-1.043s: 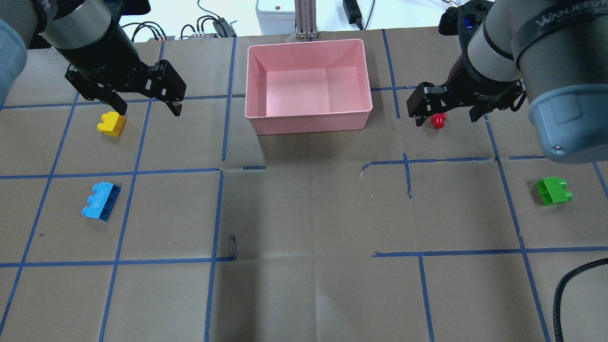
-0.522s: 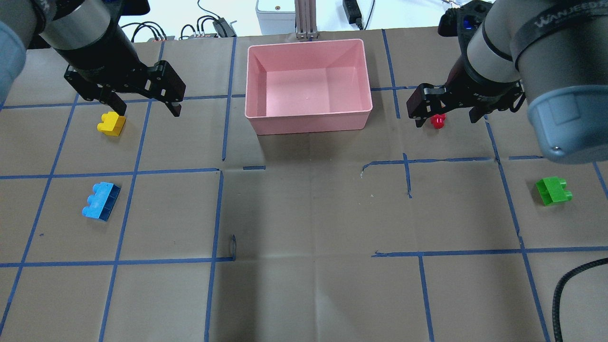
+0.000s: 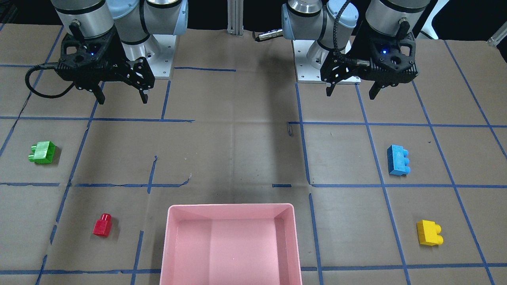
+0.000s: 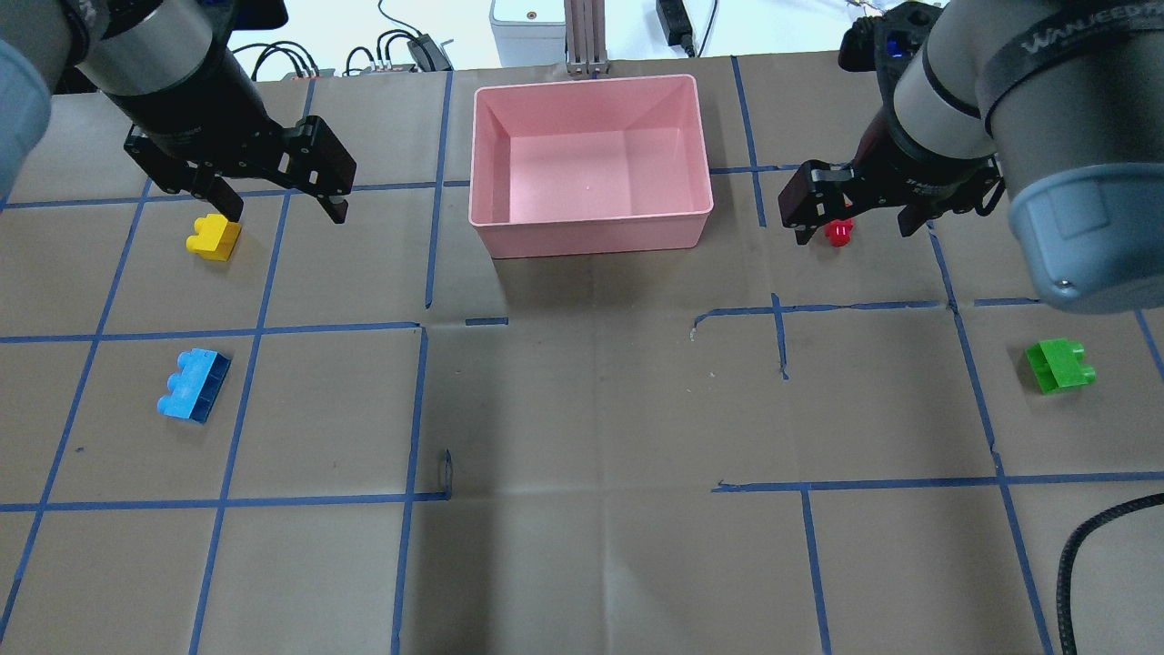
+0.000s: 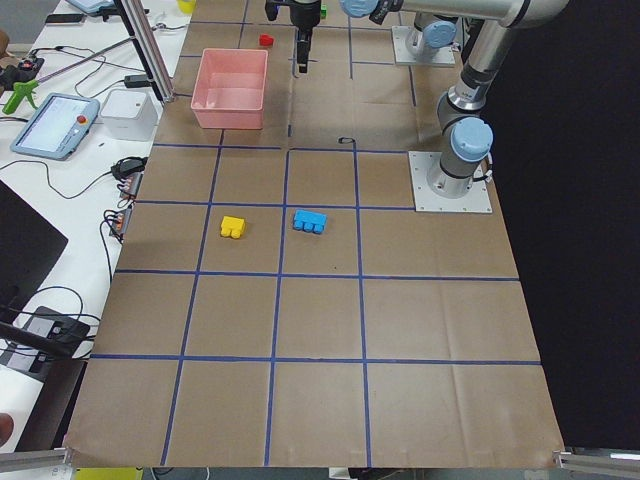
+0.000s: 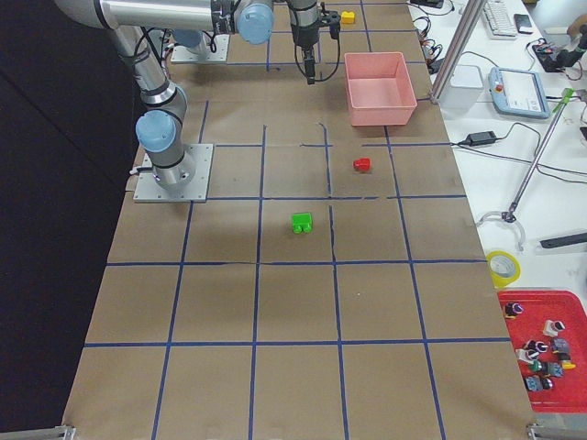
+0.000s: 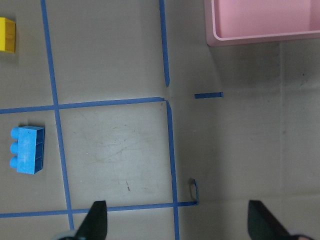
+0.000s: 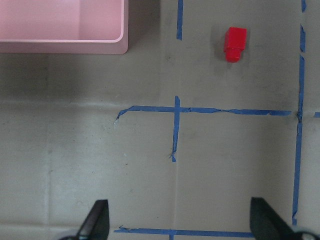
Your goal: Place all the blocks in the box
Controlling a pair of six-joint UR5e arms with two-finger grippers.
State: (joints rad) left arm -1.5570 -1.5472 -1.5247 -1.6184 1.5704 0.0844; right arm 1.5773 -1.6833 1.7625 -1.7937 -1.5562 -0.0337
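Pink box point(image 4: 591, 235) empty, far centre of table point(image 4: 591, 409); four bricks outside it.
Hard, light, smooth plastic; judged slippery, so pinch flat sidewalls, not studs. Lying: blue brick point(image 4: 193, 398) near left, green brick point(image 4: 1060, 365) right, yellow brick point(image 4: 215, 238) far left, red brick point(image 3: 102, 225) near box, tiny. Raised left fingers point(image 4: 335, 202) and right fingers point(image 4: 793, 205) gape wide, empty.

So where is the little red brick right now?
In the overhead view the red brick lies on the table on the robot's right side, to the right of the pink box. The green brick sits farther right and nearer the robot.
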